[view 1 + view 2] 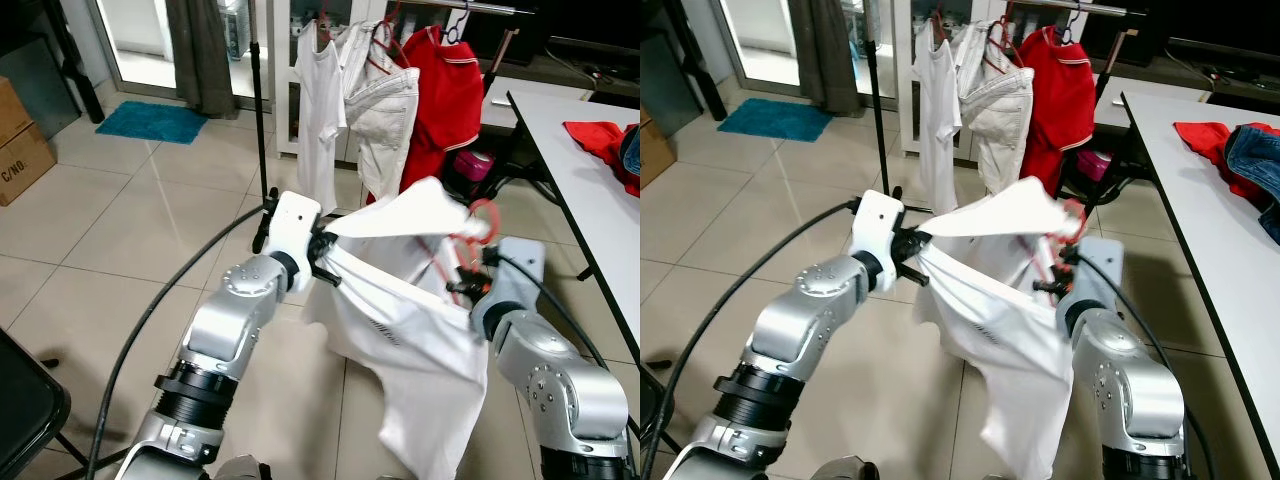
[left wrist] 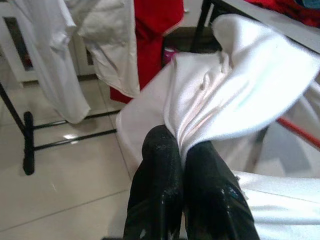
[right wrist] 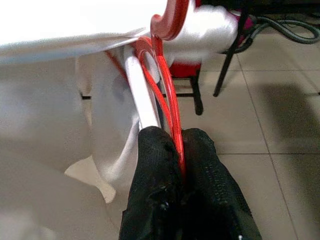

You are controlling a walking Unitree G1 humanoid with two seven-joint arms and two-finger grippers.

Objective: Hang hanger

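Short of the clothes rack (image 1: 262, 110): left gripper (image 2: 186, 160) pinching white shirt (image 1: 400, 310), right gripper (image 3: 179, 150) clamped on red hanger (image 3: 167, 95). Likely trouble: shirt sliding off, hook missing the rail, snagging hung garments.

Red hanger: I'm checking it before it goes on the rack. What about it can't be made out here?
- Red hanger: its arms are buried in the white garment in both eye views.
- Hook top: cut off by the right wrist view's edge.
- Right gripper: its hold shows beside the cloth in the eye views.
- Left gripper: pinches only cloth.
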